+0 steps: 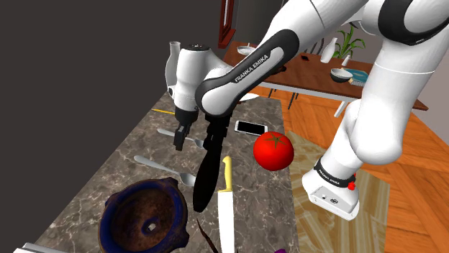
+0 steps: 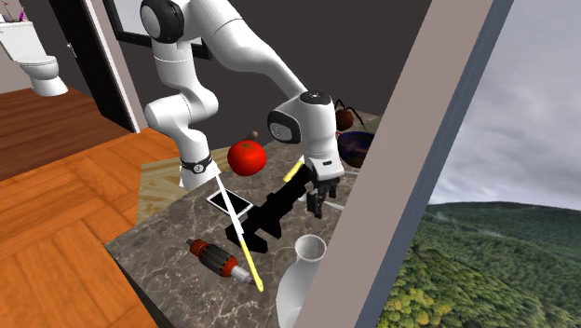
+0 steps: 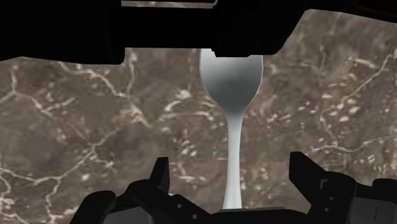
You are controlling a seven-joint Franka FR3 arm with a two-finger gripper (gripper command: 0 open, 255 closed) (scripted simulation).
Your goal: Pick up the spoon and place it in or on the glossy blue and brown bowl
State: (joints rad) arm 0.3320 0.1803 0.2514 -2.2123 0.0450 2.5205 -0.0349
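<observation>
Wrist view: the gripper's [image 3: 230, 170] jaws stand wide apart, holding nothing, on either side of the handle of a grey spoon [image 3: 230, 76] lying flat on the marble counter [image 3: 95, 127]. In the shoulder view's lower left sits the blue-brown bowl [image 1: 144, 215], with a knife [image 1: 227, 208] beside it.

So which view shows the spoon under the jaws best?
The wrist view: the spoon lies on the marbled counter, handle between the open jaws, bowl partly covered by a black shape. The shoulder view shows small grey ends beside the jaws; the second exterior view has the arm over that spot.
</observation>
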